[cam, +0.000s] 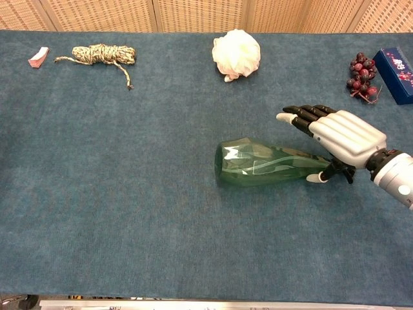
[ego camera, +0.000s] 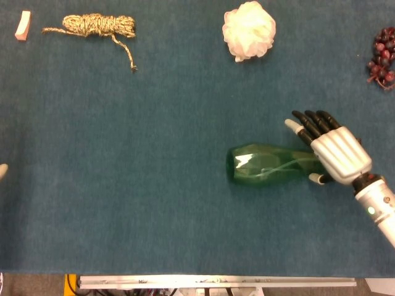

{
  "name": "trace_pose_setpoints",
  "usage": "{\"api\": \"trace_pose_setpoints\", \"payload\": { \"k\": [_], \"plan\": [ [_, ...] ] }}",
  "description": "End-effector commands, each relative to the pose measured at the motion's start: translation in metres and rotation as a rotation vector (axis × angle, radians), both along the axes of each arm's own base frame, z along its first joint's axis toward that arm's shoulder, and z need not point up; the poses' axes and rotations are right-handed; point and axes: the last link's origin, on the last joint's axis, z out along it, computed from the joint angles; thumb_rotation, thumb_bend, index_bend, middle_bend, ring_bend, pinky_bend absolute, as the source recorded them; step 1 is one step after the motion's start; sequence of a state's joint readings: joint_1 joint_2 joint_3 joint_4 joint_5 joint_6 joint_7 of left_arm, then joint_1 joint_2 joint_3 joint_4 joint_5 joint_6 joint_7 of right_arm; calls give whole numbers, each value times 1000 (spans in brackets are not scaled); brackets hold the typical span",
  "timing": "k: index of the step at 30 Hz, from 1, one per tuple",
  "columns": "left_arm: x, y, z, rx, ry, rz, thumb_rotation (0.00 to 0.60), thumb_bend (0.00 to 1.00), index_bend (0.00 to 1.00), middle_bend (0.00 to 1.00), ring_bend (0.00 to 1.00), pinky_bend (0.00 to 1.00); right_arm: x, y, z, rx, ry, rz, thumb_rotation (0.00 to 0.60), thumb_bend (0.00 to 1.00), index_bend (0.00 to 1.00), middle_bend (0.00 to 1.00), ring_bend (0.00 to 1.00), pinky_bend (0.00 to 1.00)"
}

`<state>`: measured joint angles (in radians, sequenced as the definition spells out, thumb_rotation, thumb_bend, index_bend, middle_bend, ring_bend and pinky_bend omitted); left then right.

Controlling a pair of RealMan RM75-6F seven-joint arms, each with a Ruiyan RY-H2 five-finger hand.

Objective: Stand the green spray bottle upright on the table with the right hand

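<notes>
Your right hand sits over the narrow neck end of the green spray bottle, back of the hand up, its forearm reaching in from the lower right edge; the dark fingers stretch out nearly straight toward the far left, spread a little and lying past the far side of the bottle; the thumb curls round the near side, its pale tip right at the neck; the fingers are not wrapped on the bottle, so the hand is spread wide and grips nothing; the bottle lies on its side on the blue counter, wide base pointing left, neck tucked beneath your palm; your left hand shows only as a pale tip at the left edge of the head view, and you cannot tell its state; a white bath sponge, a rope bundle and a bunch of grapes rest along the far side, well apart from the bottle.
</notes>
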<state>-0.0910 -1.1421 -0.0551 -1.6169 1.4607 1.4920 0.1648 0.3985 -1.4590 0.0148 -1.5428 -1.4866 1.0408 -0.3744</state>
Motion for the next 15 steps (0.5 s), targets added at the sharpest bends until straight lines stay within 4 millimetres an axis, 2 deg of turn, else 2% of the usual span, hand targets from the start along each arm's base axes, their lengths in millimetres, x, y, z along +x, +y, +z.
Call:
{"api": "trace_pose_setpoints", "payload": {
  "k": [1,10,15],
  "plan": [
    [0,0,0,0,0,0,600,0,0,0,0,0,-2,-7,1,-15,15,-4,600,0,22,0,0,97],
    [0,0,0,0,0,0,600,0,0,0,0,0,-11,-43,2,-84,48,-44,600,0,22,0,0,97],
    [0,0,0,0,0,1,600,0,0,0,0,0,-10,-66,0,-134,49,-35,600,0,22,0,0,97]
  ]
}}
